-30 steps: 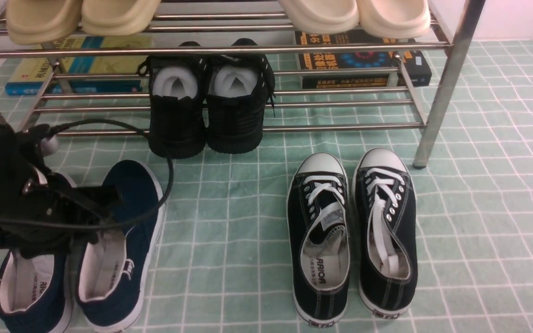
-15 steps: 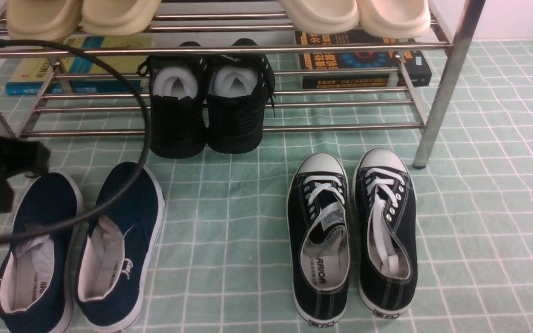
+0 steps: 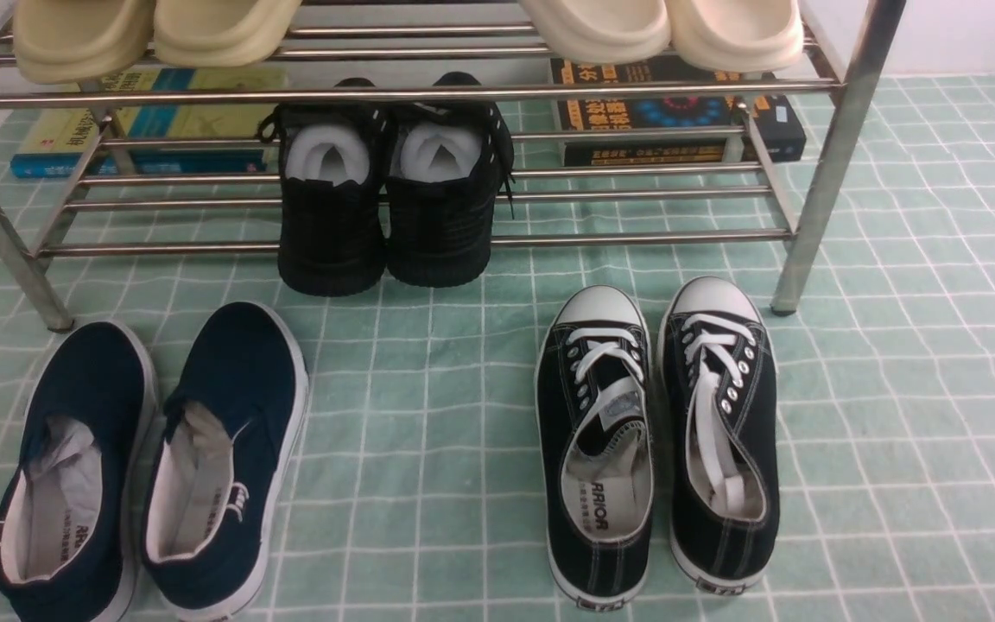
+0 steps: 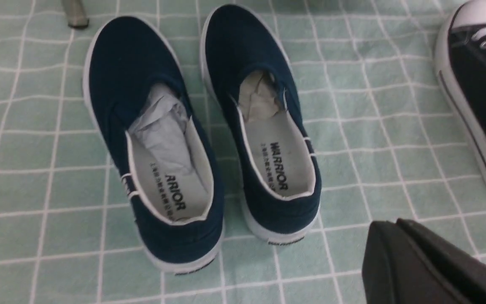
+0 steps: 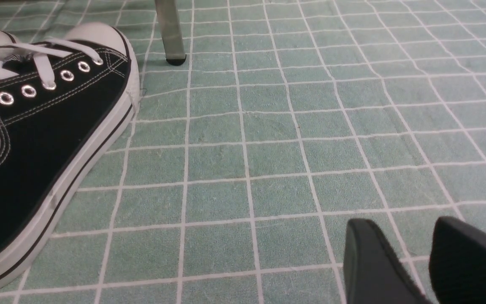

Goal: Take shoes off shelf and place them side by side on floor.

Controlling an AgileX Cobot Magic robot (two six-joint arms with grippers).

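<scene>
Front view shows the big green floor (image 3: 895, 389) with its thin white lines, and on it stands the shiny metal shelf (image 3: 834, 155). The blue shoes (image 3: 152, 458) are not on the shelf; they sit side by side on the floor, near the shelf's left leg, toes pointing toward it, very close together or just touching. So the job looks done. These shoes look light and soft, made of cloth, with bendy white rubber soles and crumpled paper stuffed in the toes. They would not break if bumped. A good place to grab one is the heel rim or the side wall of the opening, because the cloth there is thin enough to pinch. The black lace-up sneakers (image 3: 657, 432) sit well apart to the right, and there is a wide open strip of floor between the two pairs for moving. The black shoes with white paper (image 3: 389, 199) poke out over the front bar of the lower tier, so an arm going up should watch that edge and the bars. The left gripper (image 4: 433, 266) is squeezed closed on nothing, hanging behind the blue heels. The right gripper (image 5: 399, 257) has its fingers apart, with nothing between them, over bare floor beside one sneaker.
</scene>
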